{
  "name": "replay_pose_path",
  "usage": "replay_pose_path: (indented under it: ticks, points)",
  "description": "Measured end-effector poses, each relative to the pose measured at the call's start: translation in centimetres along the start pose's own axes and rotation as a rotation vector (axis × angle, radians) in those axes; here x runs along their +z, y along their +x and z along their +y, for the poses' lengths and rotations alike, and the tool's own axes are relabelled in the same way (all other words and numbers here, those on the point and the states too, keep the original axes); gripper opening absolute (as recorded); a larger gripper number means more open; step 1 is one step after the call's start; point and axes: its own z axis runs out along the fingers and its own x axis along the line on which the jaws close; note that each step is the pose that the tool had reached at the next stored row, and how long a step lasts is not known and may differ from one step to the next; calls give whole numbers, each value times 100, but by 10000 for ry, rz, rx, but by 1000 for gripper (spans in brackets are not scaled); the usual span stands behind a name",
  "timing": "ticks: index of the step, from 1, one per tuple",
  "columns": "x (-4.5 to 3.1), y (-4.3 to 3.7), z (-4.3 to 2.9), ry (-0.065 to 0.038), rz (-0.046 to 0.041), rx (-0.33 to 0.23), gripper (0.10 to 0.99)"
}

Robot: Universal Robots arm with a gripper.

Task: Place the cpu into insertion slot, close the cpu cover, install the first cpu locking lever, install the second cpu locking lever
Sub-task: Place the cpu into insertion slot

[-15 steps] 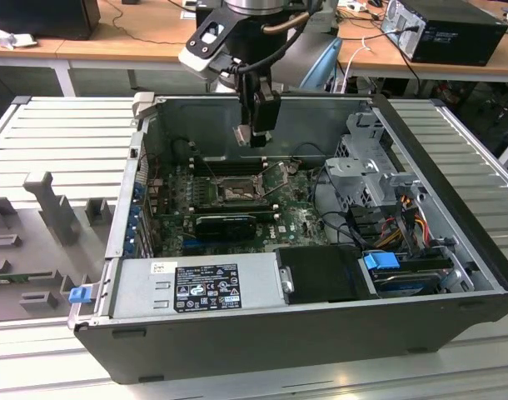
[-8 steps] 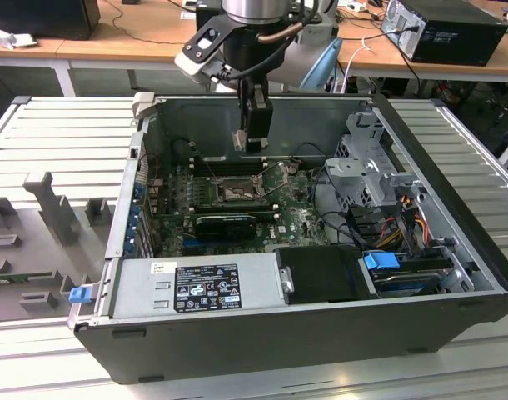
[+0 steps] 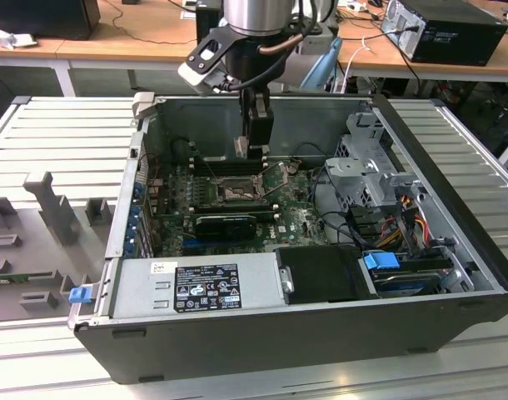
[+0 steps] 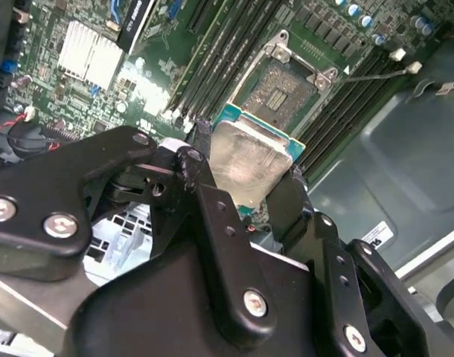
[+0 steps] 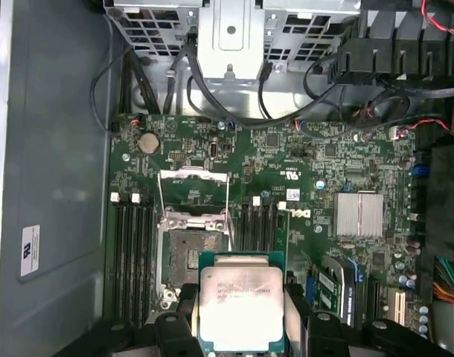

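End effector (image 3: pixel 254 150) — above insertion slot (image 3: pixel 236 193)

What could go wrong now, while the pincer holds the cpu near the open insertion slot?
The pincer grips the cpu by two edges only; if it slips, it may fall on the insertion slot and damage it. The raised cpu cover stands close beside the slot; the descending pincer might strike it.

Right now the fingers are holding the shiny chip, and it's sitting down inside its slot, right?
Not quite. The fingers do hold the cpu, but it is not in the slot. The first wrist view shows the slot's pin field bare, with the cpu gripped between the fingers and not seated in it.
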Motion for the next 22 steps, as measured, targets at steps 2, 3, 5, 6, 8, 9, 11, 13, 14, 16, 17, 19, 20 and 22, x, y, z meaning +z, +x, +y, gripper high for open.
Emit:
replay_pose_path:
  ticks: [2,3,5,6,8,9,11,13,14,16,17,19,20,22]
  points:
    - [41,-1,0,-1,-2,45,541]
    - [72,-1,-1,-1,-1,46,541]
    - [116,5,-2,-1,-2,46,541]
    - [132,10,-3,-1,-2,47,541]
    - [186,39,-4,-1,-2,47,541]
    - [224,73,-5,-3,0,46,541]
    - [300,173,-24,-2,-2,46,541]
    - [349,177,-28,-1,-2,45,541]
    - [390,176,-30,-3,-1,47,541]
    - [461,175,-36,-4,-3,49,541]
    - [518,174,-39,-4,-2,45,541]
    - [559,173,-42,-5,-2,46,541]
    - [567,173,-42,-4,-2,46,541]
    - [606,176,-45,-5,-2,49,541]
